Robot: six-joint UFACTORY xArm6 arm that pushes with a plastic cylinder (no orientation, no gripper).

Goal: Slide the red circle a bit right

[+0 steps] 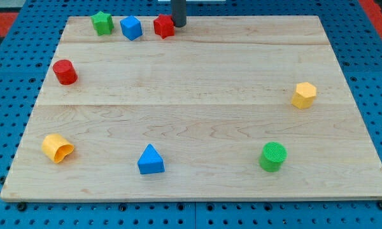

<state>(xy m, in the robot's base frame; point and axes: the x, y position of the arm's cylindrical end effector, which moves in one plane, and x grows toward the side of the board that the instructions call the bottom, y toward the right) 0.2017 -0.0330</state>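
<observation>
Up at the view's top, my tip [178, 25] touches the red star [163, 26], holding nothing. It's far from the red circle [65, 72], so I must go to its left side to push.

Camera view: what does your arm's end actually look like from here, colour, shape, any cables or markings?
Only the lower part of a straight, dark grey rod shows, round in section and plain. My tip is blunt. No cables, markings or joints show; the arm above is cut off by the view's top edge.
</observation>
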